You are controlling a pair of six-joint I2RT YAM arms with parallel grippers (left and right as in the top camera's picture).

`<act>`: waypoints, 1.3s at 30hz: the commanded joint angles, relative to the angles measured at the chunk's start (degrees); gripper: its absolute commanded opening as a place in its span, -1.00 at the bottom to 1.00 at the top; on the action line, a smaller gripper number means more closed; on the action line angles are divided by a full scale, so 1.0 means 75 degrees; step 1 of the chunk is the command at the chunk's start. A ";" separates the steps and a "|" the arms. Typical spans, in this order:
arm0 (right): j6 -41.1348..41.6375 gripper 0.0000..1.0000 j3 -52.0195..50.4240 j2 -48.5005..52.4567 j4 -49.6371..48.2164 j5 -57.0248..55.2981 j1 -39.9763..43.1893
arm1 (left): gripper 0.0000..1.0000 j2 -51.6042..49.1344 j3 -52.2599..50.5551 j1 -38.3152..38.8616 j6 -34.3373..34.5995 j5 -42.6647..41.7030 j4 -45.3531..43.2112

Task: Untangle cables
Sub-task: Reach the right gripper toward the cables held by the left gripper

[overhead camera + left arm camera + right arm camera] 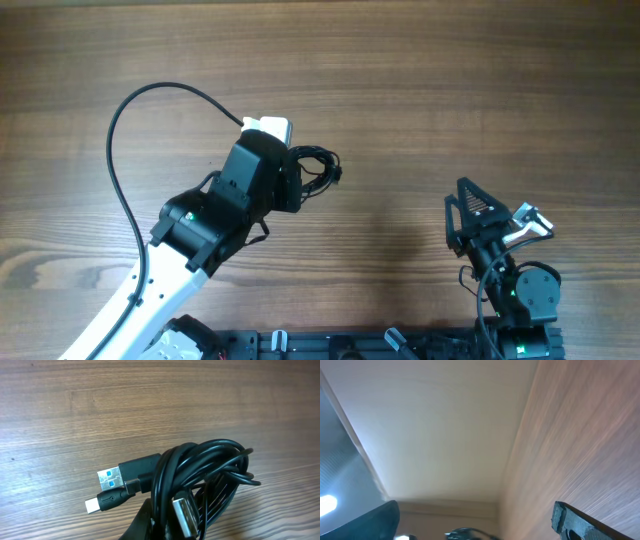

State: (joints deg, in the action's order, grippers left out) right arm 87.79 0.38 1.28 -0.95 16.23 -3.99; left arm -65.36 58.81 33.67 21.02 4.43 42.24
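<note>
My left arm [190, 230] stretches diagonally up and away from the base rail [350, 345], left gripper [298, 186] tipped down, jaws hidden from me. My right gripper [465, 208] sits close above the rail, fingers spread wide.

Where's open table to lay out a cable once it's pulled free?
Bare wood lies between the cable bundle and the right gripper, and across the far strip of table. It is crowded around the left arm and the near edge.

A brown wood-grain table [400, 80] fills the scene, its grain running lengthwise; seen from low on the right, a plain beige wall [435, 425] rises beyond it, with a bright light [326, 504] far left
</note>
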 commanded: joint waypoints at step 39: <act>-0.9422 -0.10 0.4205 0.6059 0.2221 0.2014 -0.1912 | -0.92 -0.0644 0.0047 -0.0003 0.0516 -0.4132 -0.0627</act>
State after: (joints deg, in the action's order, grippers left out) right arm 18.11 31.03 45.52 18.72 38.76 -17.96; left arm -70.19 58.78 33.67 24.12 -23.77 37.10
